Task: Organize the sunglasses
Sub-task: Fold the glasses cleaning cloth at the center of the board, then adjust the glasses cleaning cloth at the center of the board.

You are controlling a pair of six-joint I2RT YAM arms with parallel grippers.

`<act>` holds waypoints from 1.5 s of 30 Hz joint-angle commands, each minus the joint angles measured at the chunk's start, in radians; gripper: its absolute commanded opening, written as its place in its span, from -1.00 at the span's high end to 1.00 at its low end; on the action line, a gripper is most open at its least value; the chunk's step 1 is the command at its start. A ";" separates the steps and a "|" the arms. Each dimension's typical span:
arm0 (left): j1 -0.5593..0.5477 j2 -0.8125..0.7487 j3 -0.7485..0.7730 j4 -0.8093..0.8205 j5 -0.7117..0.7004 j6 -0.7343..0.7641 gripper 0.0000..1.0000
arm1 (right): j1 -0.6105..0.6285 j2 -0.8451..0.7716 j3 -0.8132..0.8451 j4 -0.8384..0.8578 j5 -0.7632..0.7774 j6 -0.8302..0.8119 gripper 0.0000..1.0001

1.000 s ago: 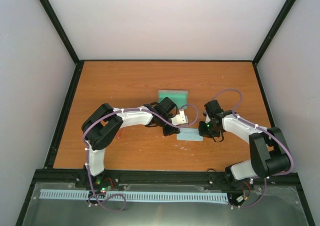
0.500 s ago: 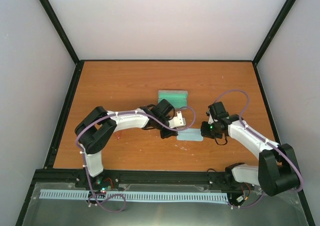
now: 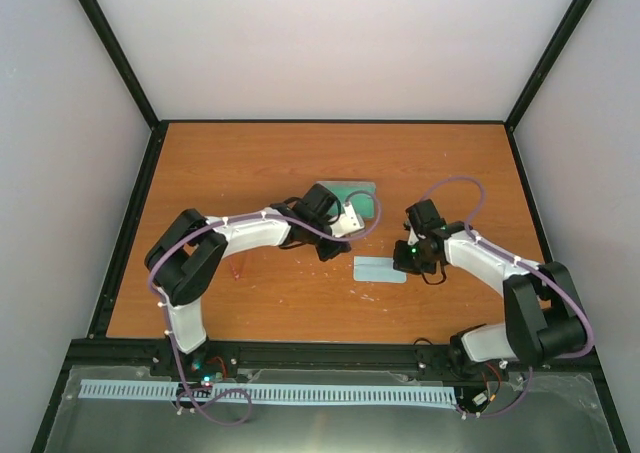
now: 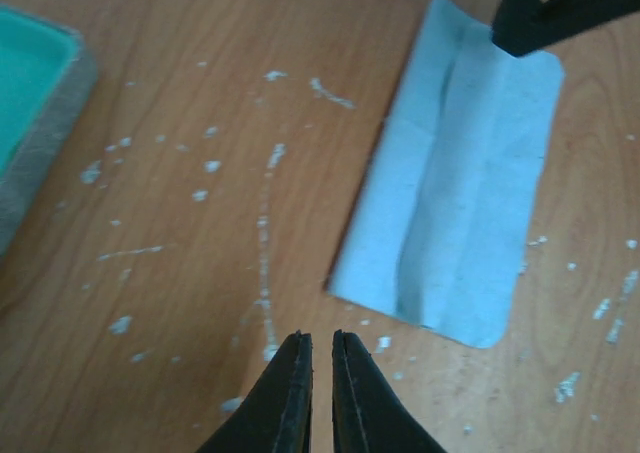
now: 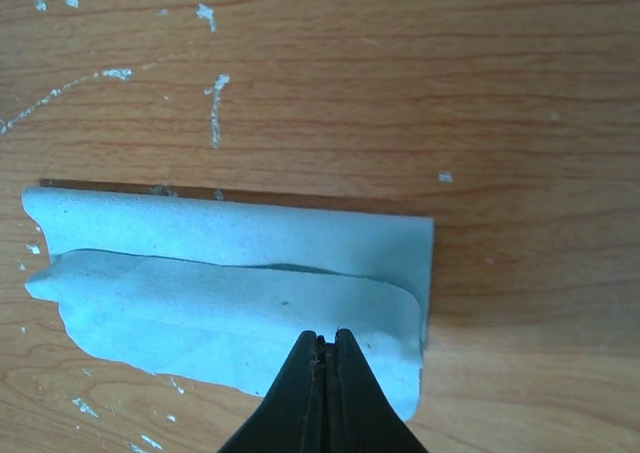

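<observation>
A thin red-pink shape that looks like the sunglasses (image 3: 238, 269) lies on the table beside the left arm's elbow, far from both grippers. The light blue cloth (image 3: 380, 269) lies folded in half near the table's middle. My left gripper (image 3: 333, 247) hovers between the cloth (image 4: 460, 193) and the case (image 4: 55, 123), its jaws almost together with nothing in them (image 4: 320, 335). My right gripper (image 5: 328, 335) is shut, with its tips over the right end of the folded cloth (image 5: 220, 273). I see no cloth pinched between them.
The grey case with green lining (image 3: 352, 190) lies open behind the cloth, partly covered by the left wrist. The wooden table (image 3: 250, 163) has white scuffs and a black frame round its edges. A right fingertip (image 4: 540, 18) shows in the left wrist view.
The left gripper has drawn back from the cloth toward the case, uncovering the cloth. The right gripper has moved slightly left and closed fully.
</observation>
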 commanded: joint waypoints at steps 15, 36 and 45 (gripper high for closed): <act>-0.029 0.140 0.177 -0.115 0.231 0.099 0.99 | 0.032 0.104 0.093 0.073 -0.005 -0.015 0.94; -0.065 0.188 0.158 -0.079 0.220 0.120 0.99 | 0.049 0.139 0.080 0.091 -0.051 -0.011 0.94; -0.059 0.180 0.152 -0.050 0.224 0.105 0.99 | 0.062 0.161 0.061 0.087 -0.087 -0.017 0.95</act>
